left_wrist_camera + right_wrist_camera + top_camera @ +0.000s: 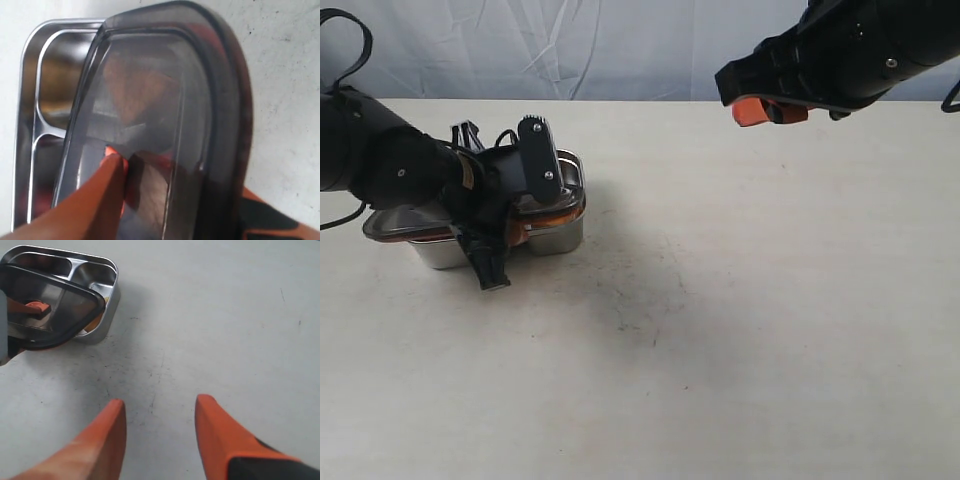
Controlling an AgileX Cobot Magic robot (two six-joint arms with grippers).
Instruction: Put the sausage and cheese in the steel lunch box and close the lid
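Jaws part open on right gripper (160,402); left gripper (515,210) straddles dark translucent lid (165,100), grip unclear.

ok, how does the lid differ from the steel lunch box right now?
The lid is dark and translucent with an orange rim; the steel lunch box is shiny metal. The box sits flat on the table; the lid lies askew over it, overhanging one end, not seated. Both are rounded-corner rectangles.

Steel lunch box (560,238) on table (770,300)
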